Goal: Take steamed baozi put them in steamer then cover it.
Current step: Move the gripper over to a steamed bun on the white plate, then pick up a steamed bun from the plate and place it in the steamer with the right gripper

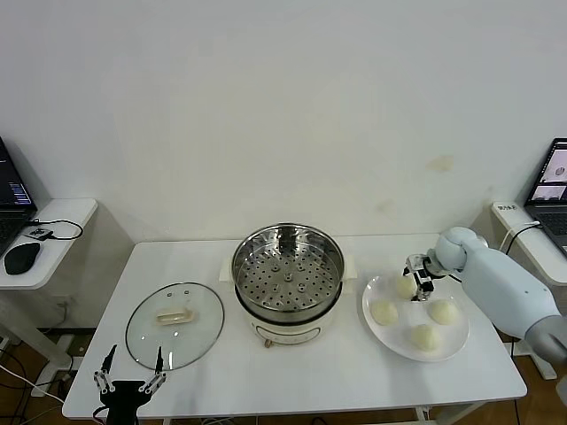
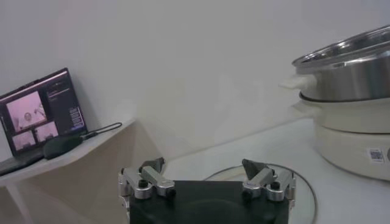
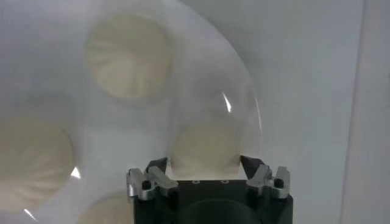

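Stainless steel catches your eye at the middle of the table [image 1: 221,372]: the steamer [image 1: 288,270] stands open on its cream base, and its perforated tray holds nothing. You can see its shiny rim and pale base again in the left wrist view [image 2: 350,103].

To the robot's right of the pot lies a flat white plate [image 1: 390,341] with all four steamed baozi [image 1: 384,312] on it, none touching the steamer. Your right gripper [image 1: 418,282] is down over the bun at the plate's far edge; in the right wrist view its fingers [image 3: 157,176] stand apart on either side of that bun [image 3: 204,149], spread and not yet pressed into it as far as you can tell. The other buns sit around it on the plate [image 3: 247,109].

On the robot's left, the cover [image 1: 174,324] lies flat on the table, handle up, well apart from the pot. Your left gripper [image 1: 130,376] waits at the table's near edge, just beside the lid's rim, fingers [image 2: 149,176] spread wide and holding nothing.
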Available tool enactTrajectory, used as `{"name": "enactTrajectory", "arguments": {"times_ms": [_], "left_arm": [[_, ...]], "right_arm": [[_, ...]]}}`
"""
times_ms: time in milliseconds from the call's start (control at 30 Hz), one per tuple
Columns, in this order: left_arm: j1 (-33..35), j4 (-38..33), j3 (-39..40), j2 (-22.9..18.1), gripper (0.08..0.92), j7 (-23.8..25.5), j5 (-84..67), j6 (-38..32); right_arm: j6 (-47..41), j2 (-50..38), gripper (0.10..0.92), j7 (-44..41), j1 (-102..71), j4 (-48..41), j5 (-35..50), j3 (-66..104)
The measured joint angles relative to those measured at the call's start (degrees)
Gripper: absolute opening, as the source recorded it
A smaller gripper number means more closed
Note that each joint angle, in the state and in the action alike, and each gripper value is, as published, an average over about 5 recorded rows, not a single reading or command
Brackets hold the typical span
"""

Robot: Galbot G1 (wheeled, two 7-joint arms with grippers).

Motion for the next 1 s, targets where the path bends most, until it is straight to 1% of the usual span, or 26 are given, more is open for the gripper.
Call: {"name": "enactTrajectory", "arguments": {"times_ms": [100,300,467,767,1000], "left_arm": [[0.13,0.01,-0.03,-0.01,0.823,-0.06,0.01,-0.12],[0.37,-0.34,-0.01,-0.03,0.823,-0.06,0.0,-0.19],[0.57,-0.66,0.09,0.01,0.823,-0.01,-0.08,-0.19],[0.73,-1.22,0.8,0.68,0.823,0.23,-1.04,-0.29],[0.86,-1.66,1.29,1.61,0.823,0.61,-2.74,-0.51]], "right_arm": [[0.14,0.12,0.589,-0.1,0.07,-0.23,-0.04,-0.03],[-0.09,-0.39,0.586,-0.64,0.57,0.3,0.67,-0.59],[-1.05,-2.26,0.593,-1.25,2.01,3.38,3.16,-2.26],[-3.84,-8.49,0.602,-2.0,10.09,13.49,12.26,-9.12],[-5.44,-9.15,0.606,-1.31,21.79,19.05,21.18,-17.35]]}}
